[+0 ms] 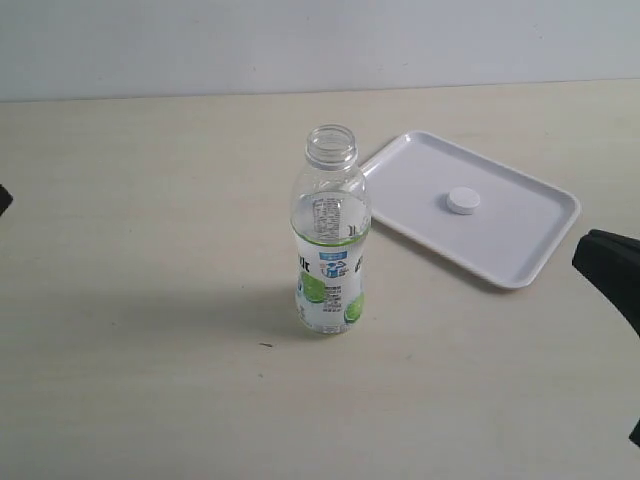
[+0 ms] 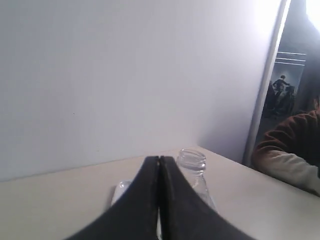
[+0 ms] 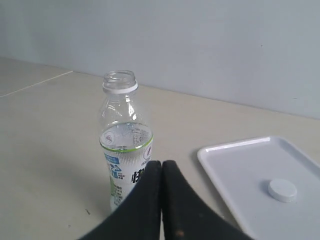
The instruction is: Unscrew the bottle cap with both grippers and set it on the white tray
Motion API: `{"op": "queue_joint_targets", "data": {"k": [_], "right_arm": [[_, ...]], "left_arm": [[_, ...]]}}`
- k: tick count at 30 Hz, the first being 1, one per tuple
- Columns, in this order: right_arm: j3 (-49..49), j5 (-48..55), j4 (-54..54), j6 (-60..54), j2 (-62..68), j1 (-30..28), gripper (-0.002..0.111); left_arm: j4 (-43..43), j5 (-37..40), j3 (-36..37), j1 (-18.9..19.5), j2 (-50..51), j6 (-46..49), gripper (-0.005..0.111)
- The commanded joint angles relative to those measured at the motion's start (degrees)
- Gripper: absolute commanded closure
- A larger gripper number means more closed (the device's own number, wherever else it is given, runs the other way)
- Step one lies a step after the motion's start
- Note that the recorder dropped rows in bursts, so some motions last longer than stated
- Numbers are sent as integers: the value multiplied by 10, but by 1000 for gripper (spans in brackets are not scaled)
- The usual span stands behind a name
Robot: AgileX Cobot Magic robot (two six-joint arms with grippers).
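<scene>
The bottle cap (image 1: 463,201) lies flat on the white tray (image 1: 530,262), near the tray's middle and clear of its rim all round. The tray sits toward the far right of the table (image 1: 140,260). The bottle (image 1: 331,240) stands upright with its neck open near the table's middle, just beside the tray's left corner but not touching it.

My left gripper (image 2: 159,161) has its fingers pressed together with nothing between them. My right gripper (image 3: 161,166) is the same, closed on nothing, well above the table and pointing at the bottle's label.

As I judge it, the cap is where it belongs, and what's left for me is to get clear cleanly. The bottle is tall for its base, so a brush from either arm could tip it. I'd draw each arm back toward its own side of the table. My right should stay high, so it doesn't clip the tray's rim or nudge the cap.
</scene>
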Motion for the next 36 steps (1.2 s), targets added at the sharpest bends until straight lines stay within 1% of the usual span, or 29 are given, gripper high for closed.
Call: {"op": "queue_joint_targets", "data": {"k": [1,3,4,6,8,30,32,34,36], "right_arm": [[10,4,-39,58,-31,0,108],[10,20,-37,95,-31,0,108],[10,34,-37,145,-31,0,108],[10,51,-37,222,-31,0,108],[10,51,-37,253,-31,0,108],[10,39,-38,249,-31,0,108],[10,9,-38,210,-31,0,108],[10,-47,-38,171,-31,0,108],[10,-105,-36,167,-28,0,108]], "left_arm": [[-2,65,4,2,-114,-33,107],[5,65,4,2,-158,-31,107],[14,65,4,2,-176,-31,107],[24,65,4,2,-193,-31,107],[27,65,4,2,-197,-31,107],[27,65,4,2,-197,-31,107],[27,65,4,2,-197,-31,107],[27,65,4,2,-197,-31,107],[27,65,4,2,-197,-31,107]]}}
